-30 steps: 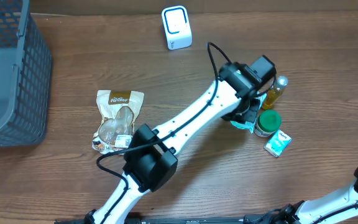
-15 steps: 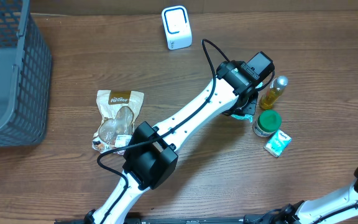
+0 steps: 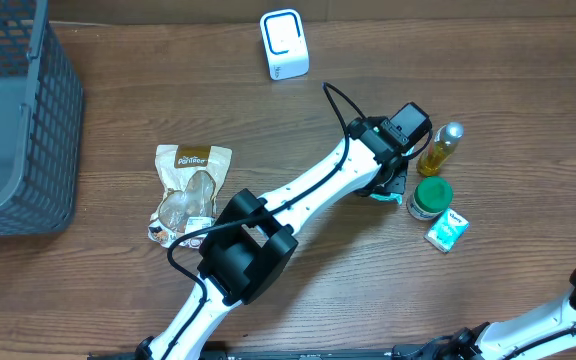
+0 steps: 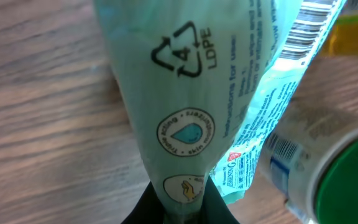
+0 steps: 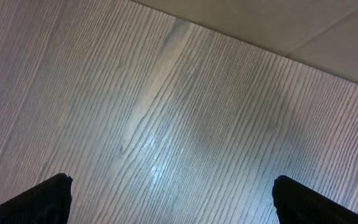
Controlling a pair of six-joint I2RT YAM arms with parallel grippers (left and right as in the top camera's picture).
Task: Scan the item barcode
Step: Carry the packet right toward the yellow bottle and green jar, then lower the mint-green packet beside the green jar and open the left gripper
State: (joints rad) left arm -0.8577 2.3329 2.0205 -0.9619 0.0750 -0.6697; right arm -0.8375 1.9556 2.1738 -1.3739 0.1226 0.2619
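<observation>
Left wrist | teal pouch [image 4: 185, 106] clamped in left tool [image 4: 180, 206] | green-lidded jar [image 4: 345, 182] adjacent

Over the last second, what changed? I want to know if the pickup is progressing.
The left arm pulled its wrist back slightly toward its base, away from the bottle; the left gripper kept the teal packet clamped. The scanner, snack bag, jar, carton and basket stayed put; the right gripper stayed open.

Jar [image 3: 431, 198] between bottle [image 3: 440, 148] and carton [image 3: 446, 231]; scanner [image 3: 284, 45] behind, further left.
</observation>
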